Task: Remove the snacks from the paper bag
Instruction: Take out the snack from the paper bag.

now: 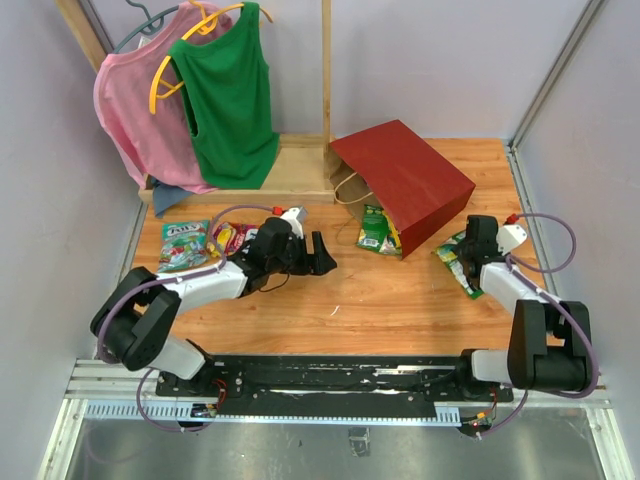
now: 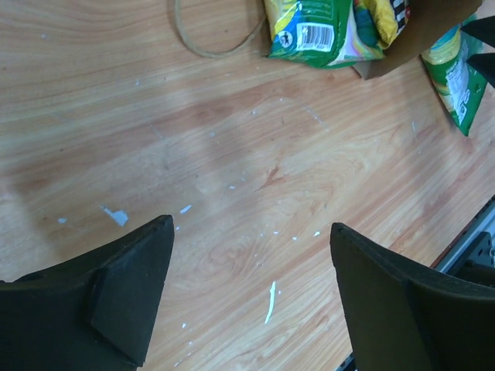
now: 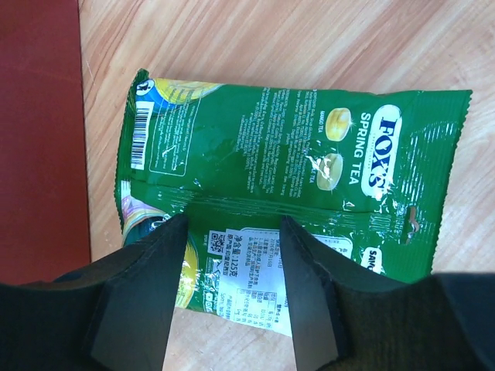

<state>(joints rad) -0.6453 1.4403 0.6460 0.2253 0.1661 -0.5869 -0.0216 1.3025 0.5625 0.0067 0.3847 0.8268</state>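
The red paper bag (image 1: 405, 180) lies on its side at the back right, its mouth toward the table's middle and a loop handle (image 2: 220, 42) on the wood. A green packet (image 1: 378, 230) with a yellow one (image 2: 379, 19) sticks out of its mouth. My right gripper (image 3: 234, 255) is open, its fingers straddling a green Fox's Spring Tea packet (image 3: 294, 170) that lies flat beside the bag (image 3: 39, 131). My left gripper (image 2: 251, 232) is open and empty over bare wood near the middle of the table (image 1: 325, 255). A green packet (image 1: 185, 245) and a red one (image 1: 230, 238) lie at the left.
A wooden rack (image 1: 326, 80) with a pink shirt (image 1: 140, 110) and a green shirt (image 1: 232, 95) stands at the back left. White walls close in on both sides. A metal rail (image 1: 340, 375) runs along the near edge.
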